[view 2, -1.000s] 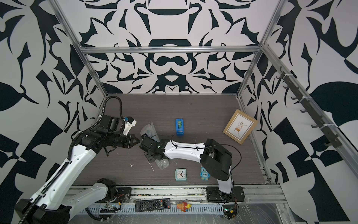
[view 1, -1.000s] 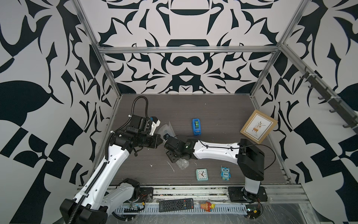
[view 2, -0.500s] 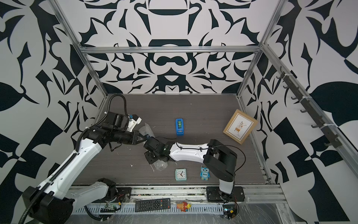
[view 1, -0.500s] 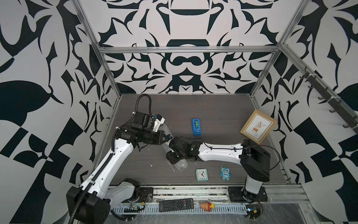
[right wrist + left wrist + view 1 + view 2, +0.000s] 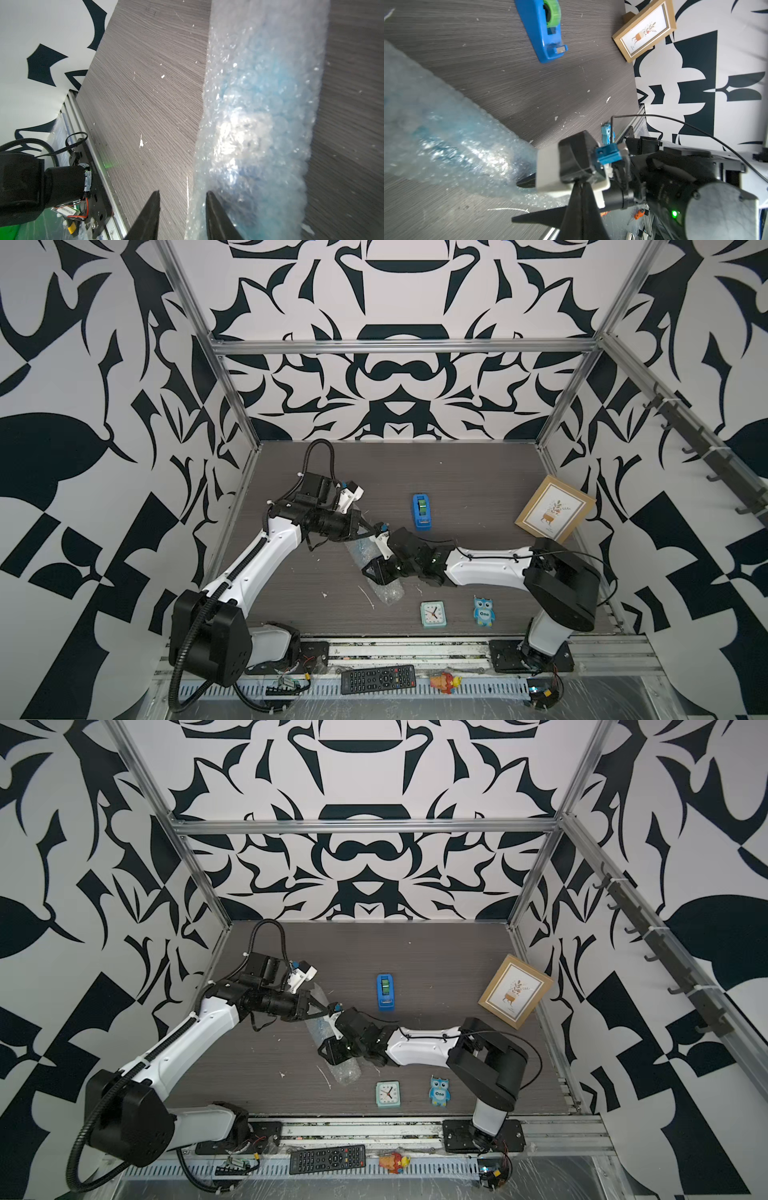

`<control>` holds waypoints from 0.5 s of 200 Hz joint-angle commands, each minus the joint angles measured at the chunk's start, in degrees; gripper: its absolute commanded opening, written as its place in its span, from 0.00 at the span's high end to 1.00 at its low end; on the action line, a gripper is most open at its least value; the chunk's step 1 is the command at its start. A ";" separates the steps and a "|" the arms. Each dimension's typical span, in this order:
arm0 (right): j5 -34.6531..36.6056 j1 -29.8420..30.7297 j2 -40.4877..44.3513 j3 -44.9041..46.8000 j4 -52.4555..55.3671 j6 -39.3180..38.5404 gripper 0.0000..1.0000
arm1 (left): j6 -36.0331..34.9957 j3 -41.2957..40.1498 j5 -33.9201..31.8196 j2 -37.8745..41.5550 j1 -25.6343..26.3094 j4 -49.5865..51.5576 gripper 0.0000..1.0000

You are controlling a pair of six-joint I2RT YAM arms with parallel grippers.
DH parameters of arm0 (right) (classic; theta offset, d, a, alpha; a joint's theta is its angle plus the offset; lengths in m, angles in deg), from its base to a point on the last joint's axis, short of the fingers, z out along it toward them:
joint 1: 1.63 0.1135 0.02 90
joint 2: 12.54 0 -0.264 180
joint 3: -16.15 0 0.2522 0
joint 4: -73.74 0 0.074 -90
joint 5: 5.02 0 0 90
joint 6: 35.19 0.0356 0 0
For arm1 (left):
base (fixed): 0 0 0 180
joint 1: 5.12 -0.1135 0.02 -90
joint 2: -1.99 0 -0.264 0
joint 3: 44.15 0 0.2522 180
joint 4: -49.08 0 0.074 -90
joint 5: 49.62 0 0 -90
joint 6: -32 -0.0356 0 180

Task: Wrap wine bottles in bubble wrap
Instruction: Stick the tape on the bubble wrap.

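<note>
In both top views the bubble wrap (image 5: 388, 595) lies as a slanting roll on the table (image 5: 478, 472), left of centre and reaching toward the near edge. The left gripper (image 5: 370, 531) is at its far end and the right gripper (image 5: 371, 572) lies across its middle. Both arms cover much of the roll, and I can't make out the bottle from up here. A blue tape dispenser (image 5: 422, 512) sits just beyond the right arm's wrist. A picture frame (image 5: 555, 514) leans by the right wall. A clock (image 5: 433, 614) and a little owl (image 5: 483, 611) stand near the roll's near end, and a remote (image 5: 378, 678) lies on the front rail.

In the left wrist view the left jaws are pressed together into one black wedge. I cannot tell whether a flap of wrap is pinched in them. The right arm's camera box (image 5: 571, 162) sits directly in front and hides where the two grippers meet.

In the right wrist view the right jaws stand apart, astride the roll's edge, with one finger (image 5: 218, 216) over the wrap and the other over bare table. The bottle (image 5: 257, 91) shows as a blue blur inside the wrap.

Since a second ago the left arm has swung in toward the centre and the right gripper has hardly shifted from its place. The dispenser, frame, clock and owl have not moved.
</note>
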 commanded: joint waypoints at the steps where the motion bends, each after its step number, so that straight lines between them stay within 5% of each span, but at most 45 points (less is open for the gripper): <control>1: -1.99 -0.05 -0.44 1.65 -1.91 -0.79 0.61 | -0.45 -0.53 -0.02 0.66 -2.58 0.49 1.00; 100: -4.37 -1.29 -1.96 4.59 -8.52 1.47 0.66 | -8.26 2.97 2.33 0.90 -10.15 11.92 1.00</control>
